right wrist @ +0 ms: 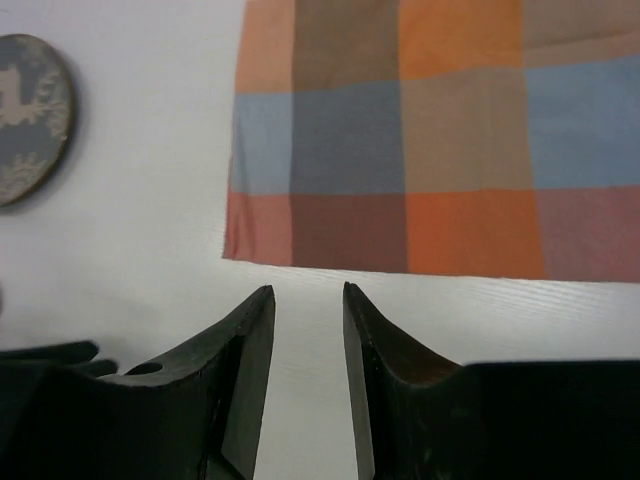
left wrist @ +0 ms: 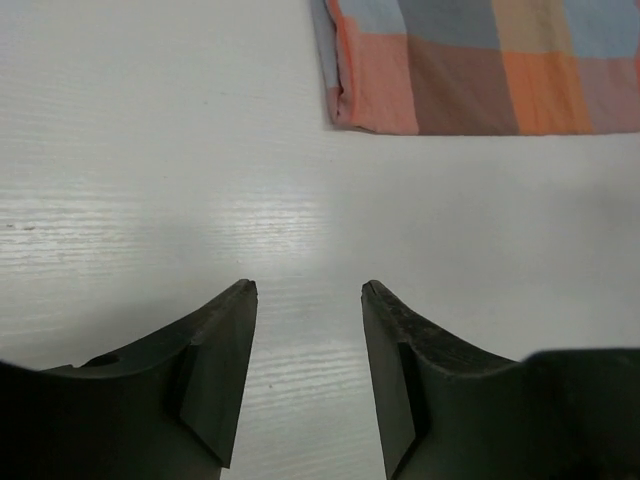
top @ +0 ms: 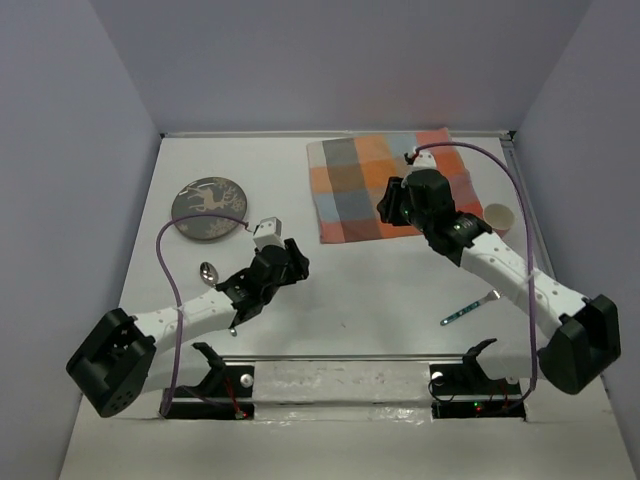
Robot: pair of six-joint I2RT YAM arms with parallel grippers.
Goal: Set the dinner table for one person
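The dinner table [top: 380,290] is spread white beneath the checked cloth [top: 390,185]; the left gripper [left wrist: 305,290] is held parted and empty near the cloth's near-left corner. The right gripper [right wrist: 308,292] is poised at the cloth's near edge, jaws apart, nothing grasped.

We see the dinner table [top: 380,300] as a large, flat, smooth white rectangular top, lying level, its surface finely grained and faintly shiny.
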